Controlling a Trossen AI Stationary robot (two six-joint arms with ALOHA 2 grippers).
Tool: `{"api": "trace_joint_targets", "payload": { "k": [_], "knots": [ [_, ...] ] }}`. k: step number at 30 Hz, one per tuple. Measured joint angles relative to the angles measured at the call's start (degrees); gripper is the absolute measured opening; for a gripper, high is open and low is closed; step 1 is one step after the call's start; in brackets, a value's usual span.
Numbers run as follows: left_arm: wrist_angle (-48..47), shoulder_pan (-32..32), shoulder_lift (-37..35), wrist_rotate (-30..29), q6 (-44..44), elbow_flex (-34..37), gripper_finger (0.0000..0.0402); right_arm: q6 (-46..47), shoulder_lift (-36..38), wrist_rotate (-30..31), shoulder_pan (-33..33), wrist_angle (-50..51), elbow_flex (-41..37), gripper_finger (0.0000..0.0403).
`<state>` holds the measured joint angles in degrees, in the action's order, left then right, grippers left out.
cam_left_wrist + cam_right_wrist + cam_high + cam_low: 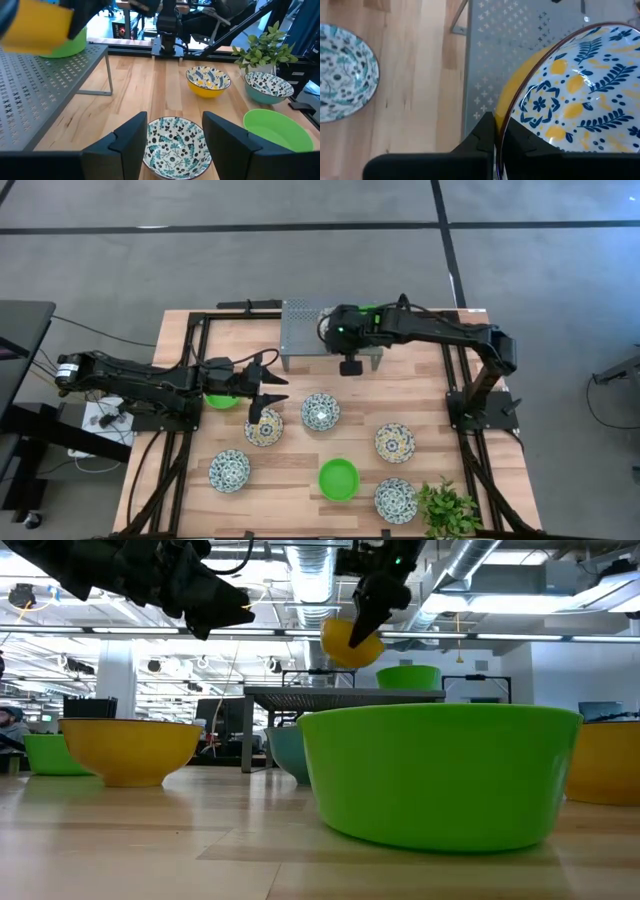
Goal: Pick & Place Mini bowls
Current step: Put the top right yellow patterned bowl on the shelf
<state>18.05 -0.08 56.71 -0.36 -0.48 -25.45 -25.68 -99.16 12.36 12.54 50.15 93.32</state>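
High view puts the right hand [351, 366] at the near edge of the grey rack [303, 323], clamped on the rim of a yellow bowl [570, 90]; the right wrist view shows that bowl tipped on edge, fingers pinching its rim, with the perforated rack top directly behind it. Judging by this, the coming move is a release of the bowl where it is, so the rack lies just beyond the held bowl. A green bowl [368, 313] already sits on the rack under the right arm. The left hand [268, 392] hangs open above the surface, a blue-patterned bowl [174, 146] between and below its fingers, nearer to it than to the right arm. More bowls stand on the surface: another green bowl [338, 478] and patterned ones, all empty. A plant [447, 508] stands at the front corner
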Motion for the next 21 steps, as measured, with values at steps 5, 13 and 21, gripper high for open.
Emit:
{"api": "trace_joint_targets", "payload": {
  "k": [5, 13, 21],
  "knots": [
    [0.25, -0.23, 0.00, -0.01, -1.38, -0.02, 0.0193, -3.97, -2.92, -0.37, 0.71, -1.16, 0.16, 0.0011],
    [1.31, -1.23, -0.04, 0.41, -1.52, -0.09, 0.0193, -8.11, -5.14, -0.19, 1.34, -2.95, 2.45, 0.0009],
    [1.40, -2.25, 0.02, 0.63, -1.53, -0.09, 0.0193, -8.92, -6.46, -0.24, 3.26, -2.12, 2.40, 0.0016]
  ]
}}
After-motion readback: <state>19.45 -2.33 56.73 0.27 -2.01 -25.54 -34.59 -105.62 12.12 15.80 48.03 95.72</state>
